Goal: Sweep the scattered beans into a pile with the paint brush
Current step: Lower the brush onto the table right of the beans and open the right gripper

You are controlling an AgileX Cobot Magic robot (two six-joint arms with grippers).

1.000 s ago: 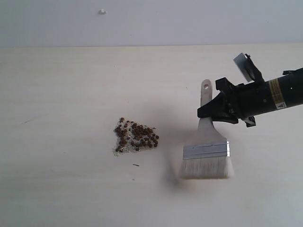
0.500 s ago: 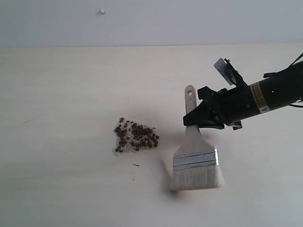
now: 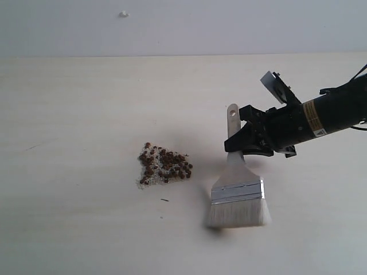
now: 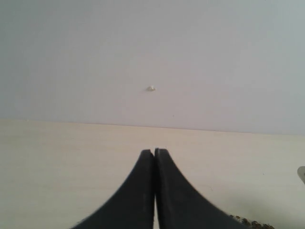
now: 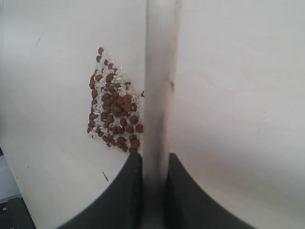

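Currently: right fingers (image 5: 119, 200) clamped on the paint brush (image 3: 237, 191) handle, below its hole end; bristles point toward the near table (image 3: 80, 114) edge, can't tell if they touch the surface; brush sits right of the beans (image 3: 165, 164), apart from them; beans in one tight cluster with whitish crumbs; left fingers (image 4: 138, 191) pressed together, nothing between them.

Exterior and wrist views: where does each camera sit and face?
Exterior: above the table, facing the wall; right gripper holds the paint brush near the beans.
Left wrist: raised over the table, facing the wall; shut left gripper shows.
Right wrist: looks down the paint brush's handle at the beans; its fingers show.
Shared: exterior and right wrist both show the beans.
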